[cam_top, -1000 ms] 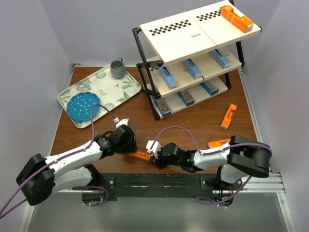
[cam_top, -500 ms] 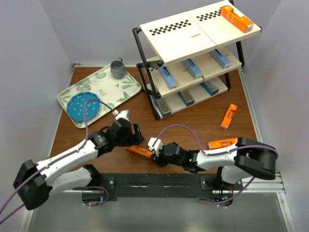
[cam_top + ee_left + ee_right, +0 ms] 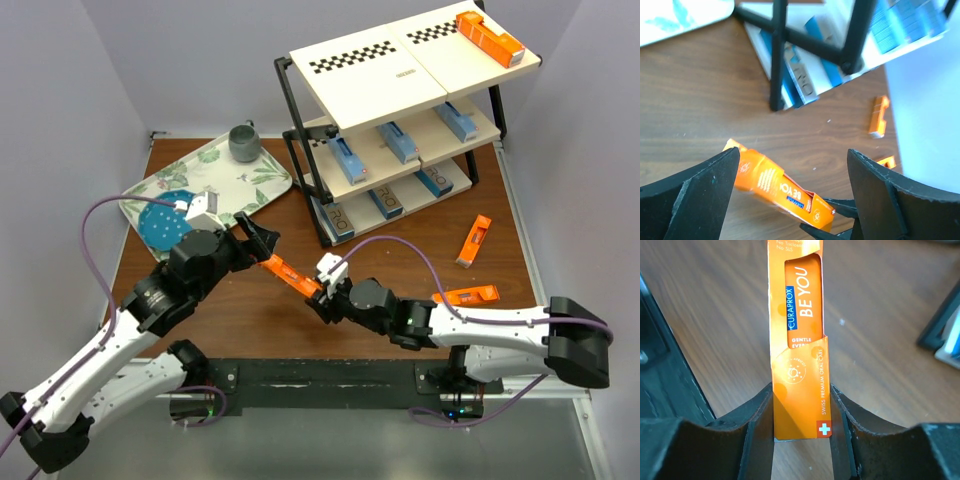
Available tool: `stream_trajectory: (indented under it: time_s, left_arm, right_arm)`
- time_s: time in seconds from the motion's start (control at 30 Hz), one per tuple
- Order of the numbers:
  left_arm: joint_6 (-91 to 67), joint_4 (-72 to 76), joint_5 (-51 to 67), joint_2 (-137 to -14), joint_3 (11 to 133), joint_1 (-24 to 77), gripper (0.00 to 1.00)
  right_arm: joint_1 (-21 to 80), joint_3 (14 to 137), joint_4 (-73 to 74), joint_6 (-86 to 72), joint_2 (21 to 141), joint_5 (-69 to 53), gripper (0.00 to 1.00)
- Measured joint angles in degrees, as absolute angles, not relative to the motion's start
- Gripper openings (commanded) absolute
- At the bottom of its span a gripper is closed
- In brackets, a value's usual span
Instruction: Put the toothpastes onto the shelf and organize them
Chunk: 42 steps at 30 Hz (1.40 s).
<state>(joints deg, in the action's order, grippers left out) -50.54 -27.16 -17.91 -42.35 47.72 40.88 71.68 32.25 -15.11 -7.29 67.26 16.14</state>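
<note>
My right gripper (image 3: 322,293) is shut on the near end of an orange toothpaste carton (image 3: 288,275), which it holds off the table, pointing back-left. In the right wrist view the carton (image 3: 797,340) sits squeezed between both fingers (image 3: 757,430). My left gripper (image 3: 262,243) is open at the carton's far end; in the left wrist view the carton (image 3: 775,185) lies by the spread fingers (image 3: 705,190), close to the left one, and I cannot tell whether it touches. The shelf (image 3: 370,75) stands at the back right with an orange carton (image 3: 490,38) on top, blue ones (image 3: 398,142) on the middle tier and dark-lettered ones (image 3: 386,203) at the bottom.
Two more orange cartons lie on the table, one (image 3: 473,240) in front of the shelf and one (image 3: 466,296) beside my right arm. A leaf-patterned tray (image 3: 225,175) at the back left carries a blue plate (image 3: 165,222) and a grey cup (image 3: 244,142). Walls close in on both sides.
The left gripper opened and let go of the orange carton, and its arm rose and swung back. The right gripper kept hold and carried the carton up and toward the table's middle.
</note>
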Motion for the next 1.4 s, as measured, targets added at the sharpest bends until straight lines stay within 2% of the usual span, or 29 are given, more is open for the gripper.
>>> stream_trajectory:
  time_s: [0.33,0.67,0.9,1.17,1.4]
  left_arm:
    - [-46.04,-21.45,-20.10,-36.16,47.79,40.88,0.95]
    - [-30.46,-11.03,-25.87,-26.74,47.86,40.88,0.96]
    - [-19.62,-5.48,-28.84,-23.79,45.43,40.88,0.96]
    - [-12.71,-3.86,-30.06,-23.73,37.54,40.88,0.97]
    - [-9.23,-2.17,-29.76,-26.35,31.53,40.88,0.99]
  right_arm:
    - [71.68,45.47,-2.09,-8.93,65.69,20.73,0.26]
    - [68.49,70.22,17.50,-3.09,64.34,25.89,0.27]
    - [59.07,86.94,30.48,0.16,65.43,24.21,0.27]
    - [46.37,110.15,41.69,8.60,74.06,22.68,0.27]
    - [35.07,123.85,49.63,13.96,83.20,17.39,0.27]
